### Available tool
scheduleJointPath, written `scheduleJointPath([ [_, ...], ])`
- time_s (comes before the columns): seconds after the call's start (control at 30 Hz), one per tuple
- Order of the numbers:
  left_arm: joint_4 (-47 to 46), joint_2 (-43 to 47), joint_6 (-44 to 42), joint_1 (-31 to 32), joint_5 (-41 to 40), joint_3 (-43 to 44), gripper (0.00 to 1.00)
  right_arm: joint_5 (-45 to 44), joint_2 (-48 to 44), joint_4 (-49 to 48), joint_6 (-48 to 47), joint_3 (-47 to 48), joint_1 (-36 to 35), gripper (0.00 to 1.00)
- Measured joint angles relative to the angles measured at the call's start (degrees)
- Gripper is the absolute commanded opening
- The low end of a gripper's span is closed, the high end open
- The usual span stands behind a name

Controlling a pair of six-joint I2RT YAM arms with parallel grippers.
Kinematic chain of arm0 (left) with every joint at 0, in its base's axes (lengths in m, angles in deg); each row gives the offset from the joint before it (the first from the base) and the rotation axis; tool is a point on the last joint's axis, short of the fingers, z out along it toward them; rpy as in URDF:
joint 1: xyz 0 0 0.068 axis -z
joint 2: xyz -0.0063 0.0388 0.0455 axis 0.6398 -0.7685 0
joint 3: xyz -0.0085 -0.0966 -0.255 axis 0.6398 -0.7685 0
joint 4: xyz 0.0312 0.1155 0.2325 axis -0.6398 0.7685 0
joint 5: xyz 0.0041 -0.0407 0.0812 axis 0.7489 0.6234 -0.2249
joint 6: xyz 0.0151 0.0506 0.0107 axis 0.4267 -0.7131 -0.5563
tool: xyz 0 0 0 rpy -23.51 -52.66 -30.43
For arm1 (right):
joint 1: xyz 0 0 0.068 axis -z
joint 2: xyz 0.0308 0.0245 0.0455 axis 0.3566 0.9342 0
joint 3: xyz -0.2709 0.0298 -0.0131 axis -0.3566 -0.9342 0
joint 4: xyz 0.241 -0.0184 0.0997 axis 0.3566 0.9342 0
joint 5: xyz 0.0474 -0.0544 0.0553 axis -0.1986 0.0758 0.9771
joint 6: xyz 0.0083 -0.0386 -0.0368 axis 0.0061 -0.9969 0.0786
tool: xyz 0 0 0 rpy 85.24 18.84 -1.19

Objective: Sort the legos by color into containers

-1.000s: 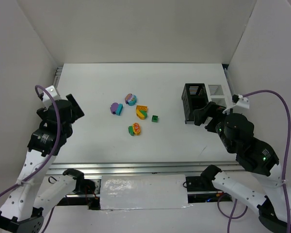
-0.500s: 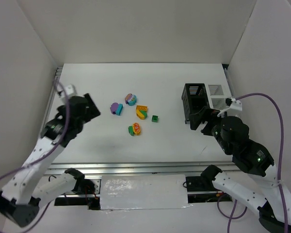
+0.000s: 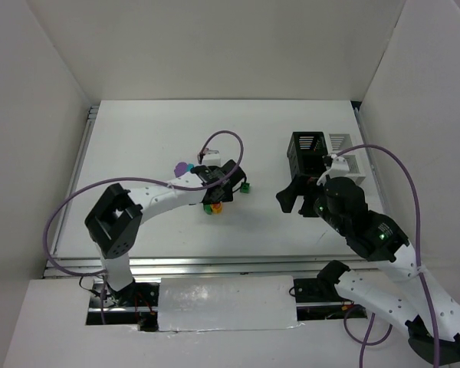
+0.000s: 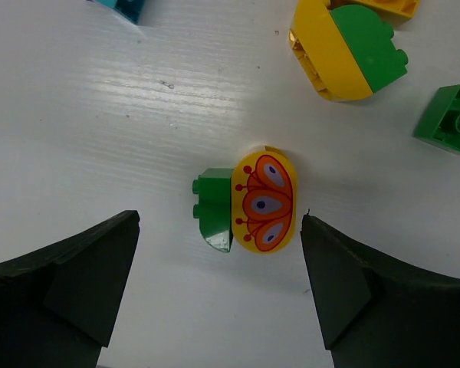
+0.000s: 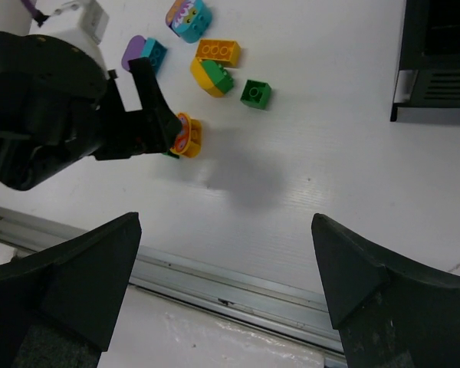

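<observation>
Left gripper point(image 4: 219, 218), jaws spread, is the nearer arm. A yellow rounded plastic lego with orange butterfly print point(image 4: 265, 203), green brick point(image 4: 213, 211) tight against it, lies centred just ahead of its tips, the two side by side across the gap. Right gripper point(image 5: 226, 221), also spread, hangs well right of that lego, near black slatted bin point(image 3: 307, 158).

Legos point(image 5: 211, 77): six groups were counted, four stacked and two single.
Black containers point(image 3: 296, 162): one.
White containers point(image 3: 340, 142): one was clear; any further ones could not be told.

White table point(image 3: 138, 146), plain white walls point(image 3: 215, 46)
</observation>
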State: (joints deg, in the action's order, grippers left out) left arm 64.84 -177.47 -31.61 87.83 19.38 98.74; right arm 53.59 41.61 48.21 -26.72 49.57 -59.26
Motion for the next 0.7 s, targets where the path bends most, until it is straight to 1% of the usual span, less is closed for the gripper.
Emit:
scheduleJointPath([
  [0.23, -4.57, -3.76, -0.04, -0.57, 2.69, -0.87, 0.99, 2.49, 0.22, -1.79, -0.96, -0.7, -0.02, 1.0],
  [0.3, -7.02, -3.76, -0.24, -1.18, 4.13, -2.45, 0.97, 2.95, 0.22, -2.23, -1.2, -1.09, -0.02, 1.0],
  [0.33, -8.15, -3.78, -0.42, -1.66, 4.87, -3.32, 0.93, 3.13, 0.2, -2.34, -1.29, -1.33, -0.02, 1.0],
  [0.5, -13.35, -4.28, -1.75, -4.39, 8.72, -7.21, 0.91, 3.82, 0.04, -2.75, -1.49, -2.67, -0.02, 1.0],
  [0.57, -14.69, -4.68, -1.77, -4.94, 9.64, -7.89, 0.79, 4.07, 0.04, -2.84, -1.49, -2.73, -0.02, 1.0],
  [0.6, -15.21, -4.85, -1.79, -5.01, 10.03, -8.13, 0.69, 4.22, 0.04, -2.95, -1.49, -2.73, -0.02, 1.0],
  [0.63, -15.56, -5.03, -1.92, -4.98, 10.1, -8.2, 0.44, 4.24, 0.04, -3.04, -1.49, -2.73, -0.02, 1.0],
  [0.7, -16.46, -4.98, -2.86, -4.87, 10.36, -8.2, 0.22, 4.22, -0.04, -3.23, -1.46, -2.75, -0.02, 1.0],
])
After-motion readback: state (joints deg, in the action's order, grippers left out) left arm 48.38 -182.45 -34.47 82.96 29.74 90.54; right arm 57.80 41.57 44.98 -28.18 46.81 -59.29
